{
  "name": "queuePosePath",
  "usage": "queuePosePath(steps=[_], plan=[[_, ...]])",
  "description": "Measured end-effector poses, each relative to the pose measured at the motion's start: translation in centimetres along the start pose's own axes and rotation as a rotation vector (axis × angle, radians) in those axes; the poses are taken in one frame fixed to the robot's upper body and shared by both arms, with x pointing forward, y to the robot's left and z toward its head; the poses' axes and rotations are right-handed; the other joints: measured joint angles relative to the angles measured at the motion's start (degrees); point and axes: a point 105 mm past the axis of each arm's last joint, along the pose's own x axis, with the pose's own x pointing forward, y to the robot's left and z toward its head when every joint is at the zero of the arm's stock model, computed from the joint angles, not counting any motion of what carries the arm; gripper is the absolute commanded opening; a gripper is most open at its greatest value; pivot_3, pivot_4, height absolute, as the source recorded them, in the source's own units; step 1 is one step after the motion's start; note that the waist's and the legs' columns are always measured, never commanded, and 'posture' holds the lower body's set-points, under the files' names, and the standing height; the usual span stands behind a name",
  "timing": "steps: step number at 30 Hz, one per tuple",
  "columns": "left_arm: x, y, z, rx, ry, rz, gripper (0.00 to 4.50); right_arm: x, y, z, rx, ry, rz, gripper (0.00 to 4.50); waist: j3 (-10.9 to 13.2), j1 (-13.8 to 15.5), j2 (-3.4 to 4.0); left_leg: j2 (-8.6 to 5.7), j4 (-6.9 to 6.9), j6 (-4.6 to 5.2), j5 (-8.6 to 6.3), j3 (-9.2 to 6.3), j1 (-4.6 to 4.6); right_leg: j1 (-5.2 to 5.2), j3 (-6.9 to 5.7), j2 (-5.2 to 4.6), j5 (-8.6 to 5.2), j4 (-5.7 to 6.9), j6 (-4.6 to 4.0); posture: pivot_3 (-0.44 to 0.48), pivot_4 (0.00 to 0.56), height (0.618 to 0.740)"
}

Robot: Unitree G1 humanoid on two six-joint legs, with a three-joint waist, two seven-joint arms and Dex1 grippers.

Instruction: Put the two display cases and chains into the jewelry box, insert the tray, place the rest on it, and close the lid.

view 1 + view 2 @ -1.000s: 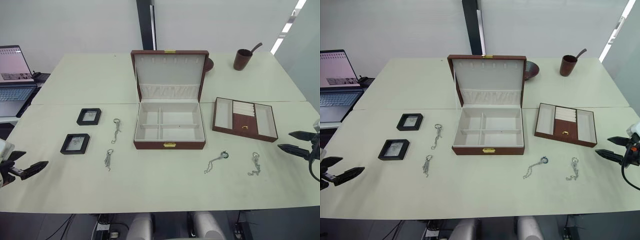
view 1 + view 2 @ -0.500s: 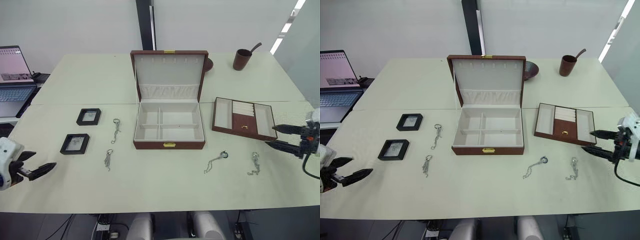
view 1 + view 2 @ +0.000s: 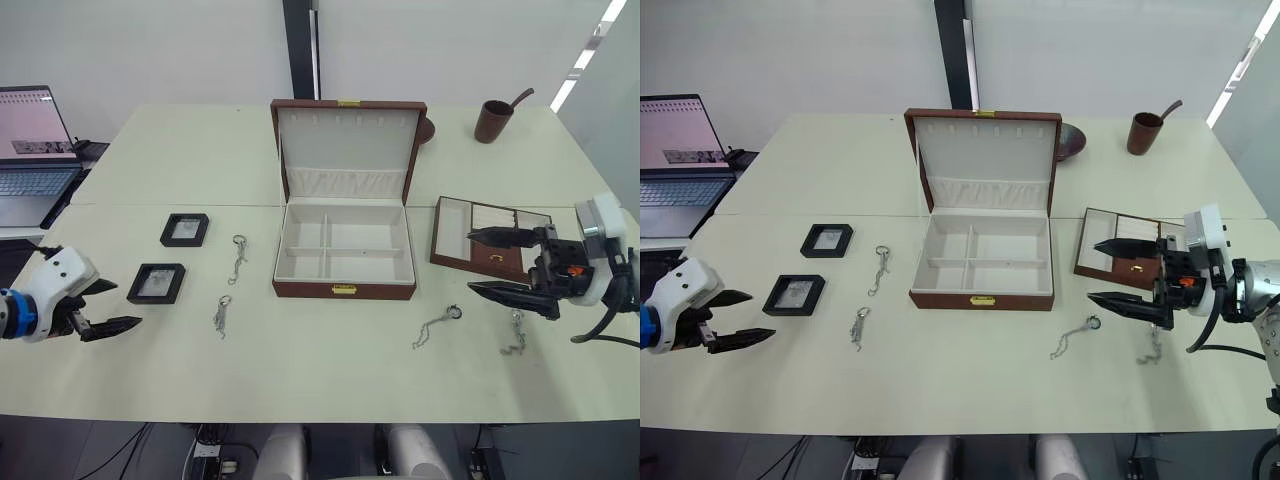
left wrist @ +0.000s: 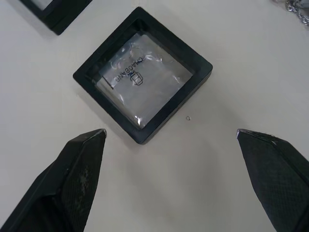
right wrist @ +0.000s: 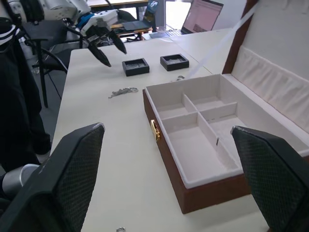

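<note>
The brown jewelry box (image 3: 345,250) stands open mid-table, lid upright, its white compartments empty. Two black display cases (image 3: 184,229) (image 3: 156,283) lie to its left, with two chains (image 3: 238,258) (image 3: 221,314) beside them. Two more chains (image 3: 435,325) (image 3: 515,332) lie at the front right. The tray (image 3: 500,222) sits right of the box. My left gripper (image 3: 120,305) is open just left of the near display case (image 4: 142,79). My right gripper (image 3: 470,262) is open, hovering over the tray's left part and pointing at the box (image 5: 212,130).
A laptop (image 3: 30,150) sits at the far left edge. A brown cup with a spoon (image 3: 493,120) and a dark bowl (image 3: 427,128) stand at the back right, behind the lid. A seam (image 3: 180,206) runs across the table.
Both arms have come inward: the left gripper toward the near display case, the right gripper leftward from the table's edge to over the tray. The camera shifted slightly.
</note>
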Motion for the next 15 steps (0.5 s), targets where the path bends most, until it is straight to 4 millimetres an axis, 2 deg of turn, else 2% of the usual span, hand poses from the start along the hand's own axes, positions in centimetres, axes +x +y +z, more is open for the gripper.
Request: queuePosePath(steps=[8, 15], plan=[[1.3, 0.0, 1.1, 0.146, 0.076, -0.111, 4.50, 0.3, 0.2, -0.8, 0.019, 0.022, 0.000, 4.46, 0.0, 0.0, -0.01, -0.02, 0.02, 0.00, 0.00, -0.03, -0.03, -0.03, -0.03, 0.24, 0.00, 0.01, 0.00, 0.000, 0.150, 0.740], [2.7, 0.2, 1.1, 0.203, 0.133, -0.162, 4.50, 0.3, 0.5, -1.0, 0.024, 0.029, -0.006, 4.46, 0.0, 0.0, -0.01, 0.04, 0.05, 0.00, 0.00, -0.05, -0.04, -0.04, -0.02, 0.34, 0.00, 0.04, -0.01, 0.000, 0.150, 0.740]])
